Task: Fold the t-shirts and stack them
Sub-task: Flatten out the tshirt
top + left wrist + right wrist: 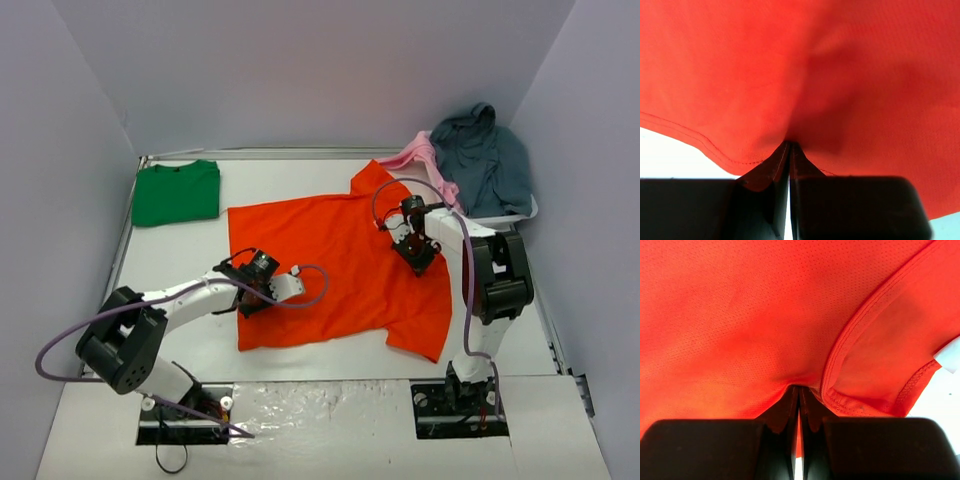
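Two claws were clamped on the orange t-shirt [340, 270], which lay spread across the middle of the table [300, 172]. The left claw [789, 146] had its jaws pressed together on a tuck of cloth just inside the stitched hem, at the shirt's left edge and toward the near corner. The right claw [799, 388] was likewise pinched shut on fabric, right beside the ribbed collar at the shirt's right end. The garment's long axis therefore ran left to right, hem to neck, with one claw holding each end, one sleeve pointing far and the other near. Each arm was nearest its own end, so I judged that the coming move would depend on both sliding the shirt along the table together and keeping the span between the grips taut. Slack there would probably make the body wrinkle. The green t-shirt [177, 192] sat folded at the far left, well apart from the orange one.
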Available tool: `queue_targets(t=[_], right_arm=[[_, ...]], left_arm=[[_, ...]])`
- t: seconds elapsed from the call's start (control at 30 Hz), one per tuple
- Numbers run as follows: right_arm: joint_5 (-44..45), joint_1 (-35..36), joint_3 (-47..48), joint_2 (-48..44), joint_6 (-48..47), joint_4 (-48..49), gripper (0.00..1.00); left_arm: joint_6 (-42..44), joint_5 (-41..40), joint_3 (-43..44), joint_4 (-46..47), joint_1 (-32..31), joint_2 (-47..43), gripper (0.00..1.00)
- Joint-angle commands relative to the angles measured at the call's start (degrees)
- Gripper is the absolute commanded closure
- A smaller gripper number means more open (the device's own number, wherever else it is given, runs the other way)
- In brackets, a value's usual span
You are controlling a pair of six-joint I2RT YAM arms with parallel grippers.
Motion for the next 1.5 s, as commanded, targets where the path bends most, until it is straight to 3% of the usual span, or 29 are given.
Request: queue_targets(t=[0.0, 0.53, 0.87, 1.1, 1.2, 1.23, 1.3, 1.47], right_arm=[[-1.13, 0.07, 1.66, 3.51, 0.21, -0.68, 1.00], [-0.25, 0.07, 11.85, 12.83, 1.18, -0.94, 1.00], [0.36, 0.34, 24.77, 23.29, 2.15, -2.52, 1.00], [-0.60, 0.60, 26.98, 22.60, 1.79, -4.01, 1.00], [-1.39, 0.69, 26.36, 19.44, 1.70, -4.72, 0.90], [-1.57, 0.69, 26.36, 17.78, 1.70, -5.41, 0.84], [-1.92, 0.78, 26.10, 15.84, 1.88, -6.12, 0.78], [-2.27, 1.48, 24.43, 7.40, 2.23, -7.62, 0.71]], left_arm=[[0.61, -0.75, 2.78, 0.56, 1.03, 1.63, 0.98], [0.87, 1.44, 14.38, -6.91, 17.02, 15.26, 0.97], [0.96, 2.94, 23.96, -7.70, 18.08, 24.74, 0.98], [0.70, 2.94, 29.59, -9.46, 18.43, 26.08, 0.97], [1.14, 1.98, 29.51, -9.81, 18.35, 22.48, 0.97], [1.22, 1.63, 29.51, -10.25, 18.34, 21.42, 0.95], [1.49, 0.75, 30.21, -12.26, 18.34, 18.26, 0.78], [1.14, -2.14, 31.09, -14.91, 18.26, 9.12, 0.58]])
